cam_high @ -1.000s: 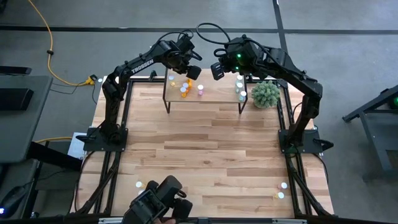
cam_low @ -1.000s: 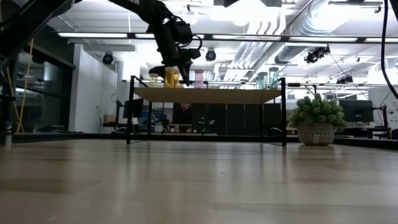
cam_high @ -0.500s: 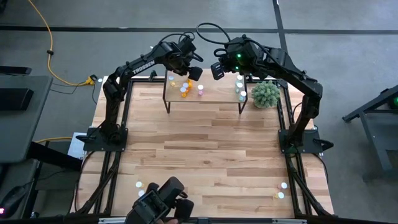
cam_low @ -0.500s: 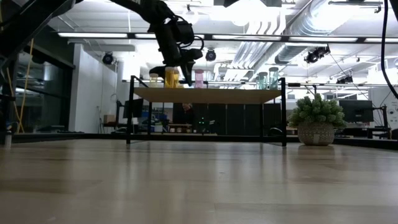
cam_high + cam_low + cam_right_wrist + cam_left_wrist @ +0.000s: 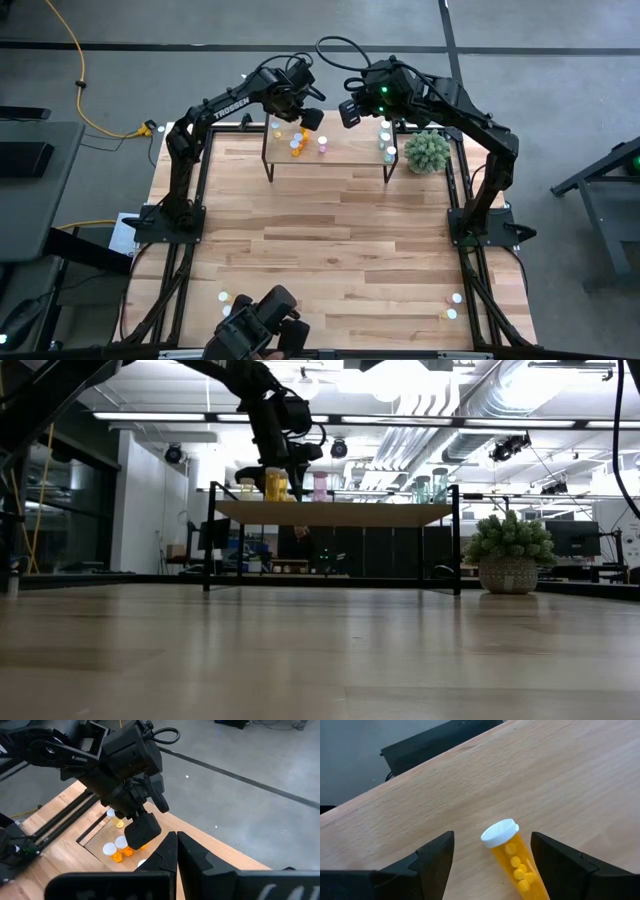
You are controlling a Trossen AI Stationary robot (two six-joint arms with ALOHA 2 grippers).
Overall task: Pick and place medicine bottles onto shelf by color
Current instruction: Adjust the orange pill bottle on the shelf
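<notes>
Bottles (image 5: pixel 298 144) stand on the shelf (image 5: pixel 340 158) at the far side of the table (image 5: pixel 320 250). In the high view they form two groups: yellow, orange and pink ones with white caps near the shelf's left end, and pale teal ones (image 5: pixel 387 146) near its right end. A few more bottles lie on the table near the front corners, some at the left (image 5: pixel 232 297) and some at the right (image 5: pixel 452 305).

The low view shows what the high view cannot: the bottles stand upright on the light wood top (image 5: pixel 330 512), which is raised on thin black legs. Here the yellow bottle (image 5: pixel 275 484), the pink one (image 5: pixel 320 485) and the teal pair (image 5: pixel 432 485) appear side by side in a row.

The left wrist view shows one orange bottle (image 5: pixel 516 866) very close. It has a clear orange body with small yellow pills inside and a white cap, and it rests on the wood surface.

The left gripper (image 5: pixel 492 865) is above the shelf's left end. Its fingers (image 5: pixel 432 860) are spread apart, one on each side of the orange bottle, and they do not touch it.

The right gripper (image 5: pixel 177 855) hangs over the back of the shelf, near the middle, with its fingers pressed together and holding nothing. Its wrist view looks across at the left arm (image 5: pixel 125 765) and the bottles under it.

A green plant ball (image 5: pixel 427 151) sits just beside the shelf's right end.
</notes>
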